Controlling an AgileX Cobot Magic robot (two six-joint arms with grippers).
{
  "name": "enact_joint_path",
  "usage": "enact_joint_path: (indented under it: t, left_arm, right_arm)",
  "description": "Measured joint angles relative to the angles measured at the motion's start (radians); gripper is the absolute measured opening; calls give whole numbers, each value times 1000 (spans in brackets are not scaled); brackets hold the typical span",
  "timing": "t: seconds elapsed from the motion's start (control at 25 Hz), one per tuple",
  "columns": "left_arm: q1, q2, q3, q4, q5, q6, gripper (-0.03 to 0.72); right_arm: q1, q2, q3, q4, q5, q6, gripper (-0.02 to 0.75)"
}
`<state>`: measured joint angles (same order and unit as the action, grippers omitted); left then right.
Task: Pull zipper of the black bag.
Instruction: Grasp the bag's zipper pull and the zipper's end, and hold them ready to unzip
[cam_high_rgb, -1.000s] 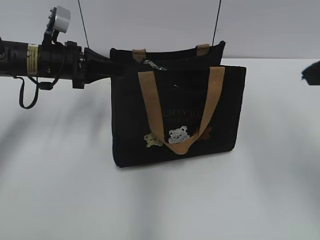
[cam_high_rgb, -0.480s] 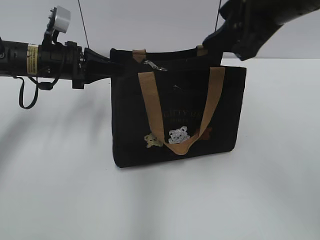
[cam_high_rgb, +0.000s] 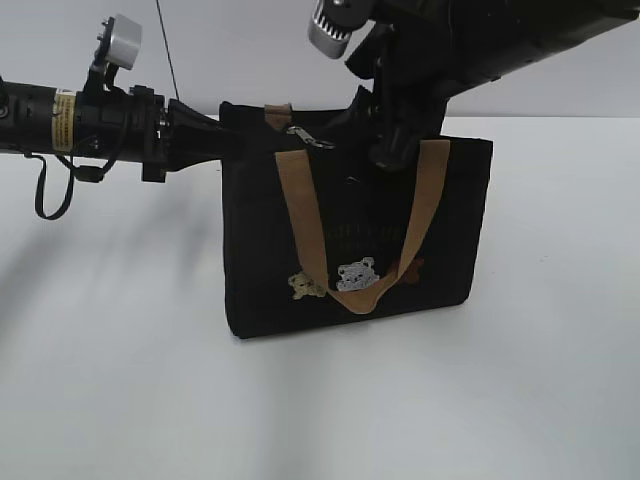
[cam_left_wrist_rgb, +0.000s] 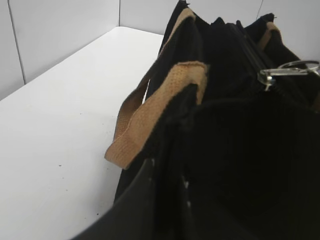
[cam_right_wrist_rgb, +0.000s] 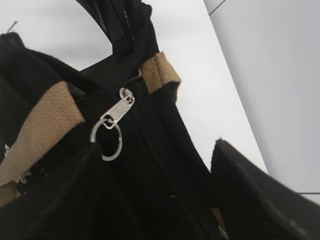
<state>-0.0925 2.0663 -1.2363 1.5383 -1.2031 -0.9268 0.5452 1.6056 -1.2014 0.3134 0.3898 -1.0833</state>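
1. Bag count is one: a single black bag (cam_high_rgb: 350, 230) stands upright at the middle of the white table (cam_high_rgb: 120, 400), printed side facing the exterior camera.
2. Two tan handles show on it: the front strap (cam_high_rgb: 310, 230) hangs down the face in a loop, and the rear strap (cam_high_rgb: 277, 112) shows as a stub at the back rim.
3. One silver zipper pull (cam_right_wrist_rgb: 114, 116) with one ring (cam_right_wrist_rgb: 106, 144) lies on the top seam, toward 11 o'clock of the bag in the exterior view.
4. Two arms are in view. The left gripper (cam_high_rgb: 205, 140) sits at the bag's 9 o'clock top corner, clamped shut on the fabric edge.
5. The right gripper (cam_right_wrist_rgb: 155, 200) hovers over the top at 1 o'clock, its two fingers (cam_right_wrist_rgb: 250, 200) spread apart, the ring just at the tip of one.
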Motion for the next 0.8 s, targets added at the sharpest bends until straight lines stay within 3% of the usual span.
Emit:
enact_joint_path:
  t: [0.28,0.48,0.8]
  left_arm:
    - [0,0,0,1,-2,0,36]
    - [0,0,0,1,-2,0,36]
    - [0,0,0,1,-2,0,36]
  right_arm:
    - [43,10,0,0,14,-12,501]
    - [43,10,0,0,74,-15,457]
    - [44,41,-1,0,44,-19,449]
